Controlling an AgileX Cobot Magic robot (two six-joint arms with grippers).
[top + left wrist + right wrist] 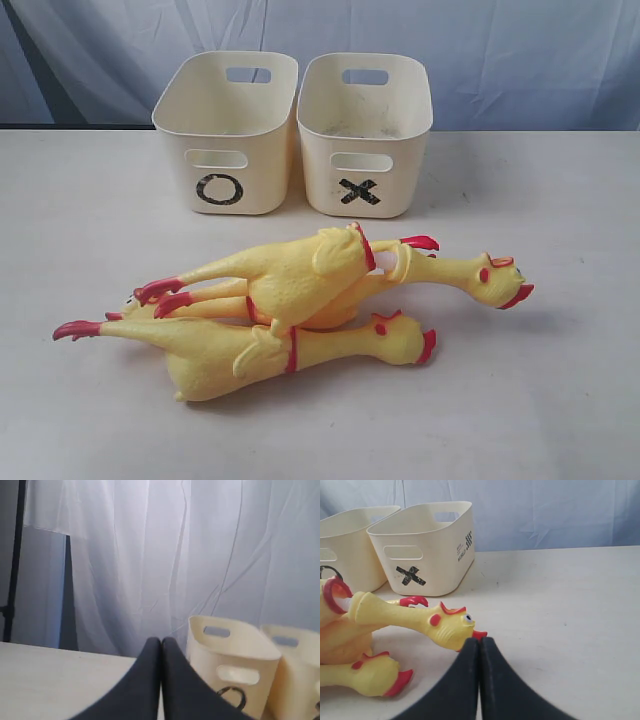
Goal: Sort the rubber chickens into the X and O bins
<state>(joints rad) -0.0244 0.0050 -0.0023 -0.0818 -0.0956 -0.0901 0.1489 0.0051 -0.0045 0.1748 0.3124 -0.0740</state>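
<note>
chicken pile (290, 295) fronts both bins (262, 150), tabletop (570, 400) open rightward

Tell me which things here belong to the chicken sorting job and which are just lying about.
Part of the job:
- three rubber chickens, piled together on the table
- O bin
- X bin

Just there:
- table
- pale curtain behind the bins

The left gripper (161, 642) has its two dark jaws pressed flat together, the tips meeting in a narrow point with nothing between them. The right gripper (480, 641) is the same, jaws closed tip to tip and gripping nothing. Both point toward the far side.
</note>
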